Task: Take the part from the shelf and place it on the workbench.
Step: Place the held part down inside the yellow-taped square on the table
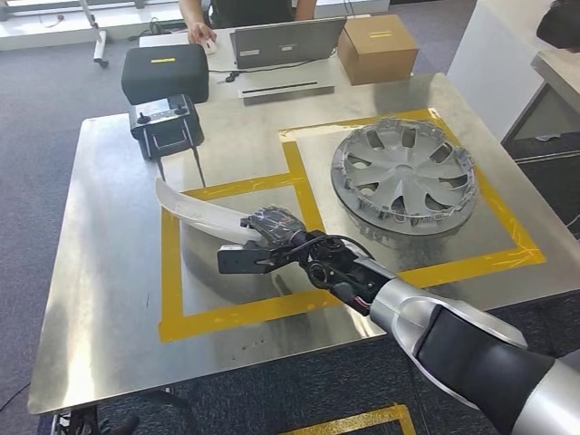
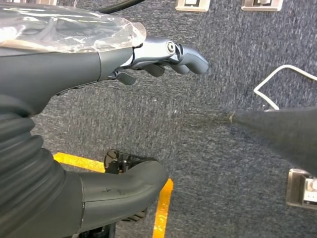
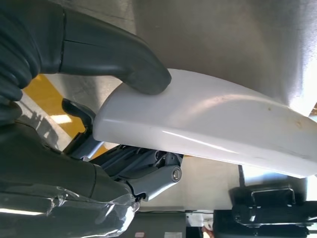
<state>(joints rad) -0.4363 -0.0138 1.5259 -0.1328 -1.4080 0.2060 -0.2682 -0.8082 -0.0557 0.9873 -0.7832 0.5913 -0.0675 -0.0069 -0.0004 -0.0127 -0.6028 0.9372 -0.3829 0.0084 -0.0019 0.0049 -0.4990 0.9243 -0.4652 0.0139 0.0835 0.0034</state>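
1 big steel workbench (image 1: 102, 272) with 2 yellow-taped boxes, and the right hand (image 1: 274, 243) is gripping the long white part (image 1: 195, 210) above the empty box, so we're at the placing step, lowering flat next I'd guess, while the left hand (image 2: 164, 54) hangs empty, fingers loosely apart.

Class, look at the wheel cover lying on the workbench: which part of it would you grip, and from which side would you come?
Grip the wheel cover at its rim nearest the robot, coming from above on that near side. It lies flat on the workbench, so only the raised outer edge and the gaps between spokes offer a likely hold.
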